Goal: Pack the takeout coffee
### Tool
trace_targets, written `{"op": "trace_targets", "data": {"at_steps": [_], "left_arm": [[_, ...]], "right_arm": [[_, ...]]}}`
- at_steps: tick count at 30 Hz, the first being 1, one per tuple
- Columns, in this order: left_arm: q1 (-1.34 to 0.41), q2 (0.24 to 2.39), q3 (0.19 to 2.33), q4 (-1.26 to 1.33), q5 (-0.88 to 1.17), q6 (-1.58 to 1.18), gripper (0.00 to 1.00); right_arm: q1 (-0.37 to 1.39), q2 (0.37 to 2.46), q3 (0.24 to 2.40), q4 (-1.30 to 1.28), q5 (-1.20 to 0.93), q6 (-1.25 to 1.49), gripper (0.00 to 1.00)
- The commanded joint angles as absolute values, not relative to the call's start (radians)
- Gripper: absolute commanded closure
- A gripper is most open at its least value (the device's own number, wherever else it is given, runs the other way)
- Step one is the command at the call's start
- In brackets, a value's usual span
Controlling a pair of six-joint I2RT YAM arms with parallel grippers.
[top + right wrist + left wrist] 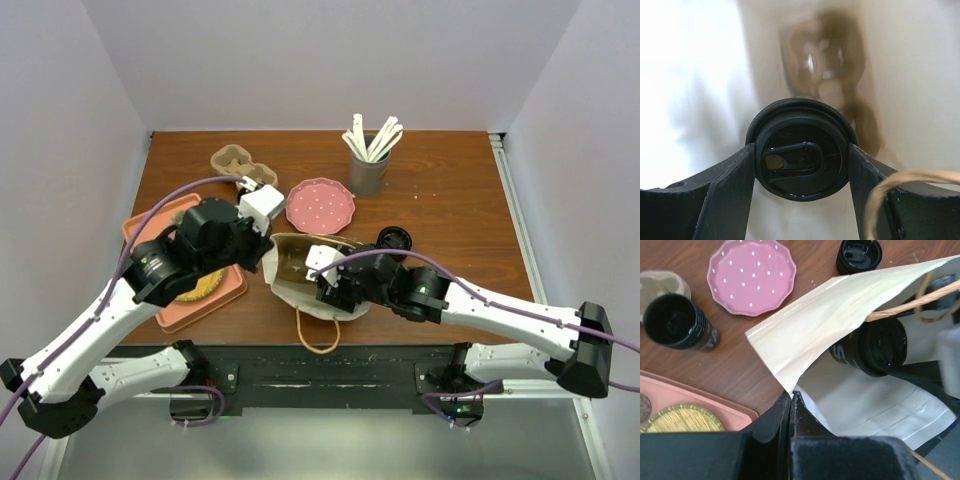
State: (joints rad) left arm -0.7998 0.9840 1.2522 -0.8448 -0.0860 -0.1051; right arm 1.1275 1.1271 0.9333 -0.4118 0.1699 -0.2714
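Pinching the rim of the paper bag [830,320], the left claw [791,401] is clenched tight on the paper, propping the mouth open while the bag stands upright on the bench [440,200]. And the right claw [801,150] is in through that mouth, jaws wrapped round the lidded coffee cup [800,167], lid facing its own camera. It's grasped, not let go! The left wrist view confirms it: the cup sits inside the bag, under the raised flap and the twine handle [900,305].

So by my reckoning the main job is well past halfway: coffee's in the bag, but the drop isn't done. What's left is to release the cup, draw the arm out and free the rim.

Out on the bench, a second black cup [677,322] stands open beside the pink plate [752,275], and a black lid [858,255] rests just beyond the bag. Whether those belong in the order, I can't tell.
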Motion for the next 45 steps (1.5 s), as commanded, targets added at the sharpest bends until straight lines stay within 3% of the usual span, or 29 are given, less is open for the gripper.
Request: {"op": "trace_targets", "data": {"at_steps": [1, 6, 19, 45], "left_arm": [[-0.801, 0.927, 1.233, -0.735, -0.049, -0.041, 1.0], [-0.802, 0.896, 1.21, -0.745, -0.005, -0.046, 1.0], [-0.801, 0.851, 1.134, -0.695, 0.064, -0.038, 1.0], [-0.801, 0.825, 1.098, -0.686, 0.123, -0.061, 1.0]], "right_arm": [[1.132, 1.158, 0.956, -0.417, 0.256, -0.328, 0.57], [1.132, 1.16, 0.933, -0.345, 0.38, -0.359, 0.57], [1.132, 1.241, 0.856, -0.146, 0.428, -0.391, 0.57], [1.045, 1.282, 0.793, 0.031, 0.342, -0.288, 0.55]]}}
